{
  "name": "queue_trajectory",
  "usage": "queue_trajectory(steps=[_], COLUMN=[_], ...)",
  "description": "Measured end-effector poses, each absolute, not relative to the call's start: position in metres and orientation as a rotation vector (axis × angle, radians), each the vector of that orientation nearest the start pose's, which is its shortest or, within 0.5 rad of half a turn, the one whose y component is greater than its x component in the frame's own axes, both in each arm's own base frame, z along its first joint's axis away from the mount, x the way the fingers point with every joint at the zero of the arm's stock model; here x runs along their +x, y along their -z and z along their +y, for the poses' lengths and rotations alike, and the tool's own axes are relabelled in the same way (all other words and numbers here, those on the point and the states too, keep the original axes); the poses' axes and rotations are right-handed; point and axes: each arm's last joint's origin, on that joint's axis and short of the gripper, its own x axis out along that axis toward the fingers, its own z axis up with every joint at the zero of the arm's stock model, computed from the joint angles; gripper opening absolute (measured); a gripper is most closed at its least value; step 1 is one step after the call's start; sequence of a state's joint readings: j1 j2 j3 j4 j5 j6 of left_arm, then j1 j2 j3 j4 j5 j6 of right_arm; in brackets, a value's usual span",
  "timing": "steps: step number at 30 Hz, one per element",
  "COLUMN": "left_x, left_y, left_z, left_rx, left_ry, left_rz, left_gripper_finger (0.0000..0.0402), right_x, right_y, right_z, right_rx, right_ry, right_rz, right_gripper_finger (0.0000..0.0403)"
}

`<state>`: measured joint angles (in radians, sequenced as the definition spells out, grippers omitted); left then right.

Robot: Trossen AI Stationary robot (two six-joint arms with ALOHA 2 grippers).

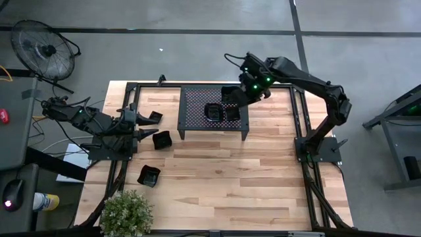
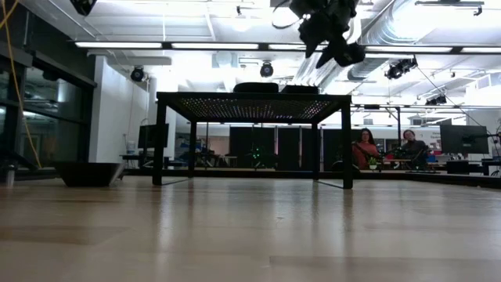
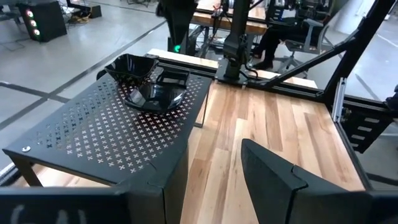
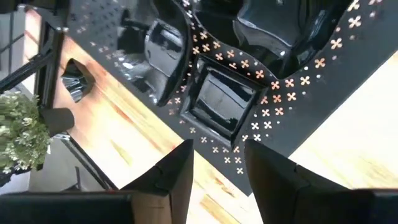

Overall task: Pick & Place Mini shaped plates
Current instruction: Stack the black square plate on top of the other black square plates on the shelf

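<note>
Three mini shaped plates, glossy black, rest on their bases on the black perforated rack point(image 1: 197, 105): a square one point(image 4: 221, 102), a wavy-rimmed one point(image 4: 165, 50) and a third point(image 4: 273, 28). My right gripper point(image 4: 217, 165) hangs open above the rack's right part point(image 1: 238, 97), slanting down, over the square plate and clear of it. Three more plates point(image 1: 155, 117) point(image 1: 162, 139) point(image 1: 148, 175) sit on the wooden table left of the rack. My left gripper point(image 1: 141, 126) waits open at the table's left, near those plates, with nothing between its fingers.
The rack stands on four legs point(image 2: 160, 141) at the table's far middle, with room beneath it. A potted plant point(image 1: 126, 214) stands at the near left corner. The near and right parts of the table point(image 1: 263, 184) are bare wood. People sit in the room behind point(image 2: 364, 149).
</note>
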<state>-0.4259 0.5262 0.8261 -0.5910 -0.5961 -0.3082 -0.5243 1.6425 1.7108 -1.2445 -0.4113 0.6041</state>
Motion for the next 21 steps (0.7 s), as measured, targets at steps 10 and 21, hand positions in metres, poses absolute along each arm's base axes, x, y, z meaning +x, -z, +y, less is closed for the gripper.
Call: queue_trajectory(steps=[10, 21], left_x=[0.107, 0.111], left_y=[-0.335, -0.321], left_z=[-0.028, -0.006], left_rx=[-0.233, -0.365], left_ry=[-0.325, -0.559], left_rz=[0.241, 0.317], left_gripper_finger=[0.0147, 0.0147], right_x=[0.243, 0.184], right_y=[-0.401, -0.440], right_z=[-0.130, -0.101], right_rx=[0.915, 0.699], right_ry=[0.482, 0.551], right_rz=[0.905, 0.727], right_gripper_finger=[0.0143, 0.0141])
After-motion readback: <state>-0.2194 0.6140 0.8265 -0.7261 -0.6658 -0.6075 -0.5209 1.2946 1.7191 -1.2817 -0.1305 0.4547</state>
